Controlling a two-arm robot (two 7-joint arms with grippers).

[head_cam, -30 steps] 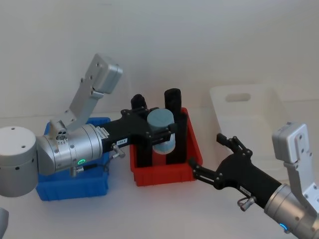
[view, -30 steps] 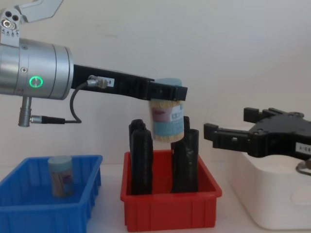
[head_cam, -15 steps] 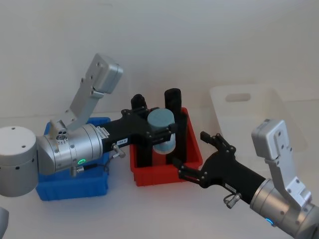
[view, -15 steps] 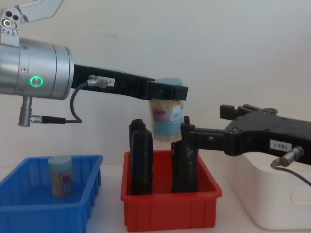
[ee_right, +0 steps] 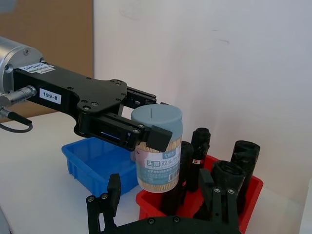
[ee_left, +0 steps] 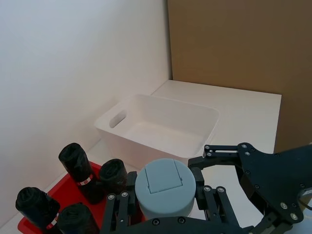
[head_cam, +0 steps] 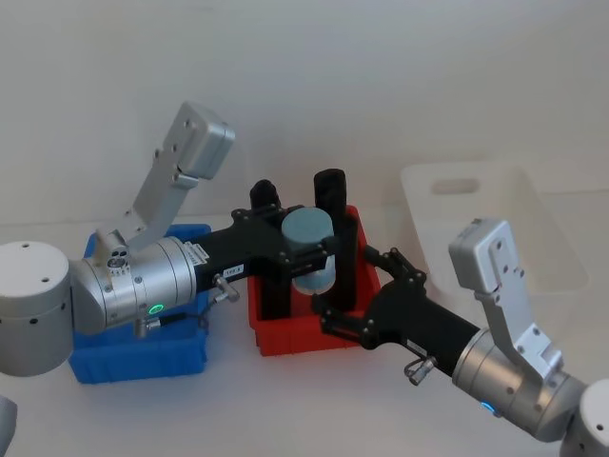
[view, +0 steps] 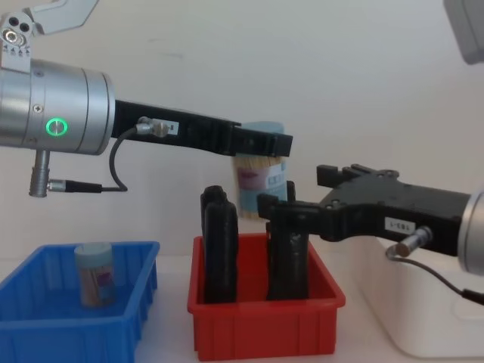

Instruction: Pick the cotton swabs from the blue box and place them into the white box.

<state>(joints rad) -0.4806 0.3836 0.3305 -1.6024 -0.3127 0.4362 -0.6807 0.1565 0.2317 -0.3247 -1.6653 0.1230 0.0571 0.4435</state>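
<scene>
A clear jar of cotton swabs with a pale blue lid hangs in the air above the red bin, and my left gripper is shut on it just under the lid. Seen from the chest, this jar sits level with the tops of the black blocks. My right gripper is open, its spread fingers just right of the jar at the same height and not closed on it. Another swab jar stands upright in the blue box. The white box sits at the far right.
Between the two boxes stands a red bin holding several tall black blocks, directly under the held jar. My left arm's body covers much of the blue box in the head view. A pale wall runs behind everything.
My right gripper has moved left from beside the white box to right next to the held jar, still open. The left gripper and its jar have stayed in place.
</scene>
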